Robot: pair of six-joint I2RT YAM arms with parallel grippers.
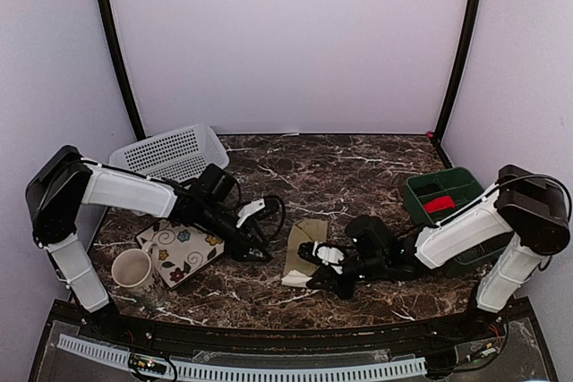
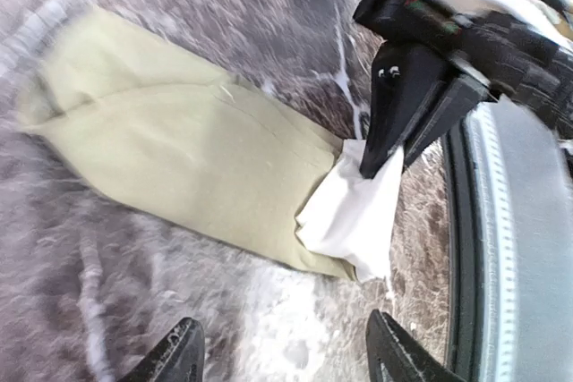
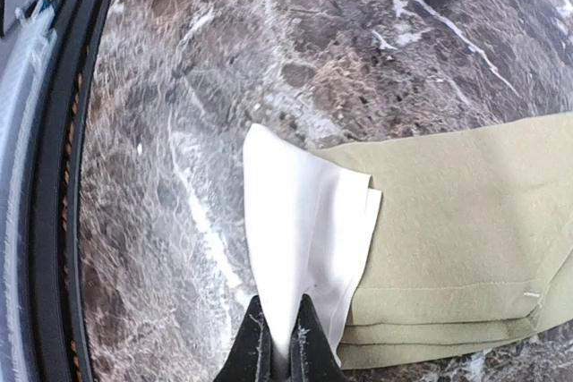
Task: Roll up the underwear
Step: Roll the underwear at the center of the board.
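Observation:
The olive-khaki underwear (image 1: 309, 241) lies folded flat in a long strip mid-table, with a white cloth end (image 1: 295, 278) at its near edge. It also shows in the left wrist view (image 2: 179, 149) and the right wrist view (image 3: 466, 212). My right gripper (image 3: 282, 351) is shut on the white end (image 3: 304, 221), pinching a raised corner of it; it also shows in the top view (image 1: 319, 261). My left gripper (image 2: 282, 355) is open and empty, low over the marble just left of the strip (image 1: 260, 246). The pink underwear is out of view.
A green bin (image 1: 421, 192) holding a red roll (image 1: 439, 205) stands at the right. A white mesh basket (image 1: 170, 154) is at the back left. A floral box (image 1: 179, 252) and a cream mug (image 1: 132, 268) sit near the left arm.

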